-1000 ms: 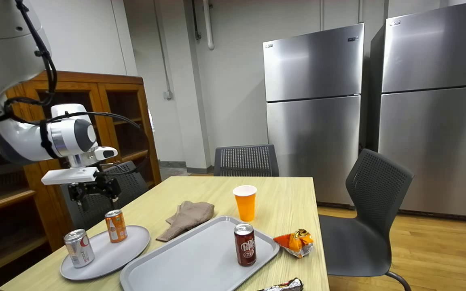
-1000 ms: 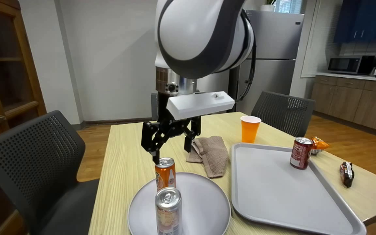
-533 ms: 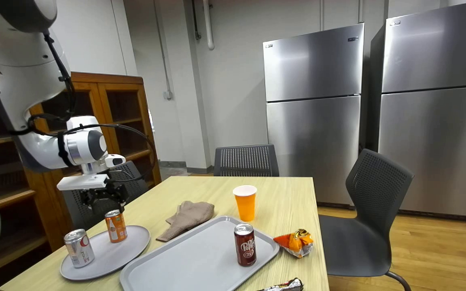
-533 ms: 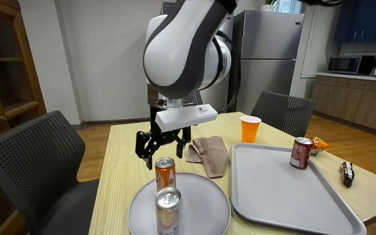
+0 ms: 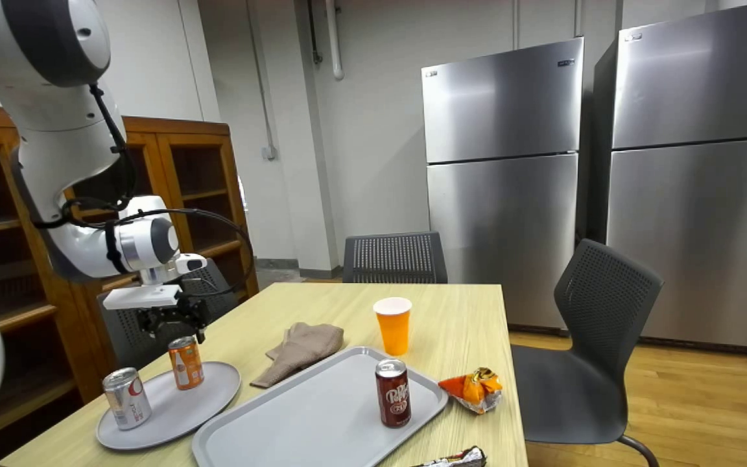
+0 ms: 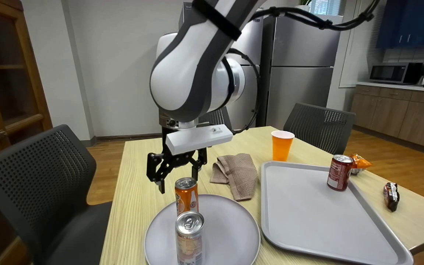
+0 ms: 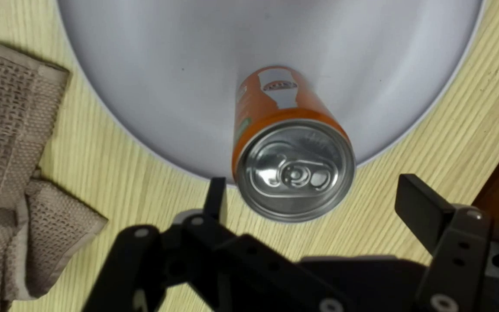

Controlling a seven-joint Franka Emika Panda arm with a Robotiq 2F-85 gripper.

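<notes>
We take this for a shared kitchen or break room: two steel refrigerators [image 5: 503,214] stand side by side, and we see a microwave [image 6: 388,73] on a counter [image 6: 396,87] over wooden cabinets [image 6: 390,114]. Matching dark chairs [image 5: 604,311] around a pale table [image 5: 458,318] look more office than home.

The orange can [image 6: 187,197] has a glossy printed body and a bare, reflective metal lid [image 7: 296,171]; the gripper [image 7: 312,190] has a matt finish. The plate [image 7: 167,95] is smooth and satin, the towel [image 7: 11,125] is rough woven cloth, and the table [image 7: 115,186] shows a wood-grain surface. The tray [image 6: 322,206] looks like matt plastic, the cup [image 6: 282,147] like smooth plastic.
</notes>
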